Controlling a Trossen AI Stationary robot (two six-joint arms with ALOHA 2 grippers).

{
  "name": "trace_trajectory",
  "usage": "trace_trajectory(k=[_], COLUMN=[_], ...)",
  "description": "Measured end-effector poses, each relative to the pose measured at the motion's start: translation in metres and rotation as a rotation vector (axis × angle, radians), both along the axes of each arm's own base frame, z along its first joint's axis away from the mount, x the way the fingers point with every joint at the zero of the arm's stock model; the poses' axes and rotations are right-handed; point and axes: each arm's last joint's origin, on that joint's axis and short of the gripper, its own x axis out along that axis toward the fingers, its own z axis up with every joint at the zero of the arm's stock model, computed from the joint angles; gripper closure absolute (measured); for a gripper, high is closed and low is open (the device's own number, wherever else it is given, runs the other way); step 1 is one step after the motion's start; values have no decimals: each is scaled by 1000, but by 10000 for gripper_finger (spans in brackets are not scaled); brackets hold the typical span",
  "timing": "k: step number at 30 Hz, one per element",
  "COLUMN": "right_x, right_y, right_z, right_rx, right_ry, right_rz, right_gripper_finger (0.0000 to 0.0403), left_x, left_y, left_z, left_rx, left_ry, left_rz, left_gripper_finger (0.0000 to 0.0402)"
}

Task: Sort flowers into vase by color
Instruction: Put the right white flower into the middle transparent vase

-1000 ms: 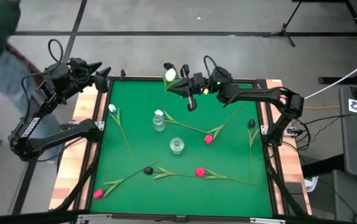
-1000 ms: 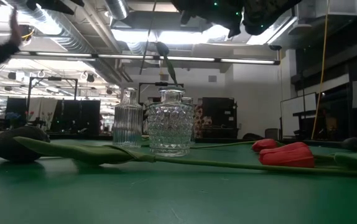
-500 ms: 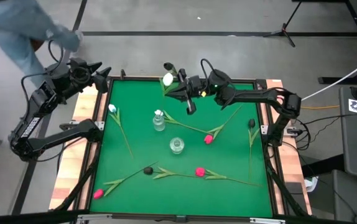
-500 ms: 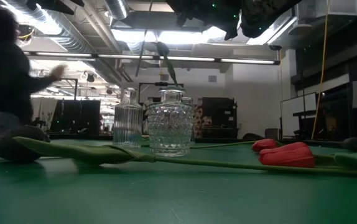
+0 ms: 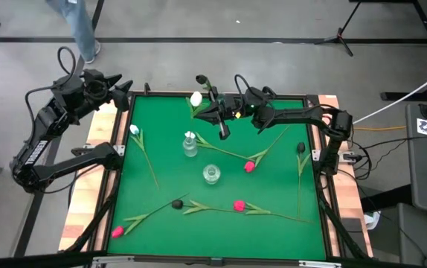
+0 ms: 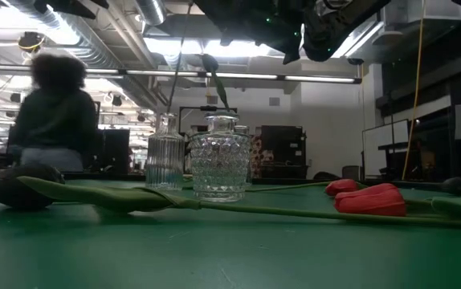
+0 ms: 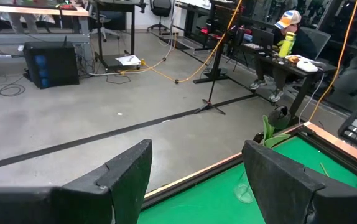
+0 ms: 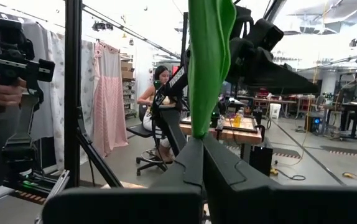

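My right gripper [image 5: 215, 110] is shut on a white tulip [image 5: 196, 97] held over the table's far edge, above and behind a ribbed glass bottle vase [image 5: 190, 144]. A round glass vase [image 5: 211, 174] stands nearer; both also show in the low view, the bottle vase [image 6: 165, 160] and the round vase [image 6: 220, 164]. Other tulips lie flat on the green mat: a white one [image 5: 134, 129], pink ones [image 5: 249, 166] [image 5: 239, 205] [image 5: 117, 231], black ones [image 5: 300, 148] [image 5: 177, 203]. My left gripper [image 5: 117, 85] is open and empty off the far left corner. My right gripper pinches the tulip's green stem and leaf [image 8: 204, 93] between its two fingers. The fingers come about level from the table's right and lie across the stem. The tulip is lifted clear of the table, its white head toward the far left.
The mat has a raised dark frame [image 5: 221, 94] around it. A person [image 6: 54, 120] moves in the room behind the table. Other people show in the wrist views, far off.
My right gripper has moved a little toward the table's left edge and slightly nearer, carrying the white tulip, which stays clear of the table. A person has walked past behind the table.
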Motion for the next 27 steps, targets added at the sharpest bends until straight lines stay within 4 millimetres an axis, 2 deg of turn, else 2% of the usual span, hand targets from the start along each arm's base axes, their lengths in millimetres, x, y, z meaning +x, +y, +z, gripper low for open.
trace_trajectory(k=[8,14,21,27], right_x=[-1,4,4,11], right_y=[-5,-7,-7,-9], right_z=[-2,-13,-13,-28], right_rx=[-16,-6,11,18], right_ry=[12,45,46,96], right_rz=[-11,-2,4,5], right_gripper_finger=[403,403,403,403], left_x=[0,0,0,2], left_y=[0,0,0,2], left_z=[0,0,0,-1], left_rx=[4,4,4,2], left_ry=[6,7,8,23], left_rz=[-2,-1,-2,-4], left_gripper_finger=[153,153,153,153])
